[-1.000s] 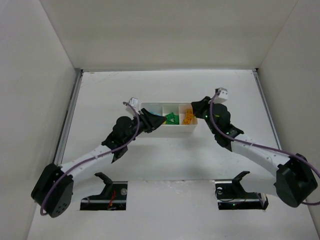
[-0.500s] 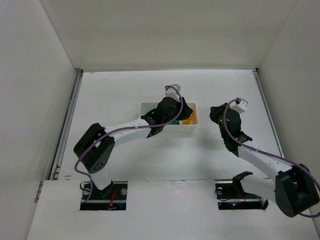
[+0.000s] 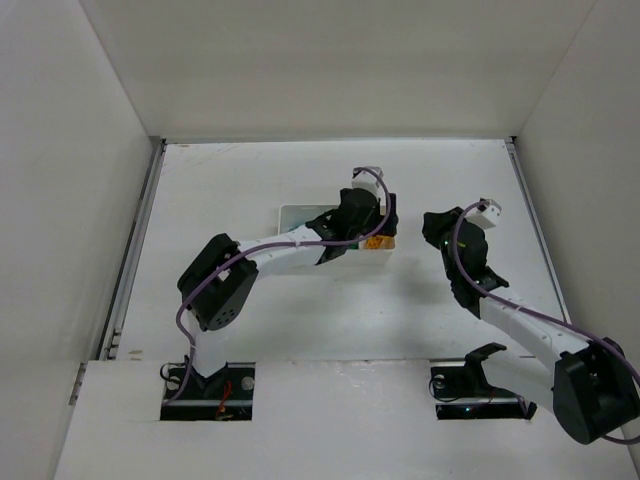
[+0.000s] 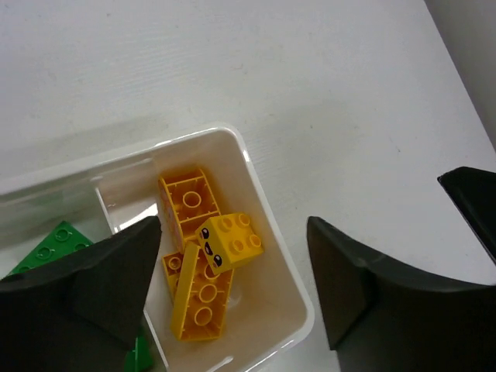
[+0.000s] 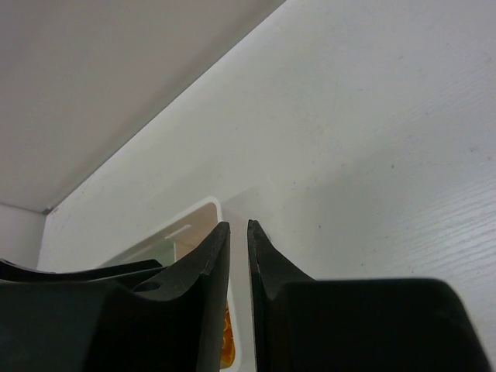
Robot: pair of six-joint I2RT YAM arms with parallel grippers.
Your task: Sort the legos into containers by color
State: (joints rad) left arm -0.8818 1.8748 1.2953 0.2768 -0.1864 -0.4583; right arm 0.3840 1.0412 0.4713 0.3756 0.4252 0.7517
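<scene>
- White tray [image 3: 291,216]: one, at the centre of the top view.
- Yellow legos [image 4: 187,203]: probably four in the end compartment, lower centre of the left wrist view. They overlap, so the count is unsure.
- Green legos [image 4: 53,246]: two showing, lower left.
- Robot arms: two, the left arm [image 3: 262,256] and the right arm [image 3: 520,322].

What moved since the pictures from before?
The left gripper swung rightward across the white three-compartment plastic tray and now hangs open above the yellow plastic bricks in its end compartment. The right gripper, shut, pulled back from the tray's right end. The tray stayed put, but a yellow brick that the left gripper held is now in the end compartment.
</scene>
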